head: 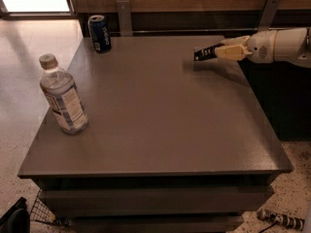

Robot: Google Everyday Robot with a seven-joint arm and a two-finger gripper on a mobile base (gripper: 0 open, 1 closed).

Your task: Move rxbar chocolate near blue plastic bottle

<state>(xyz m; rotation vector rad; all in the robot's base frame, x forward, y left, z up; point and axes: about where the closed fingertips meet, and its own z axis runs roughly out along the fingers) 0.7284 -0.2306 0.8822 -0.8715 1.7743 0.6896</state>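
Observation:
The rxbar chocolate (pixel 204 53) is a small black bar with white lettering at the table's far right. My gripper (pixel 222 51) reaches in from the right and is shut on the bar's right end. It holds the bar a little above the grey table (pixel 160 115), with the bar's shadow on the surface below. The blue plastic bottle (pixel 63 100) stands upright near the table's left edge, far from the gripper. It is clear and bluish, with a pale cap and a white-and-yellow label.
A dark blue soda can (pixel 99 33) stands at the table's far left corner. A wooden wall with metal brackets (pixel 124 17) runs behind the table. A dark cabinet (pixel 286 101) is to the right, and floor lies to the left.

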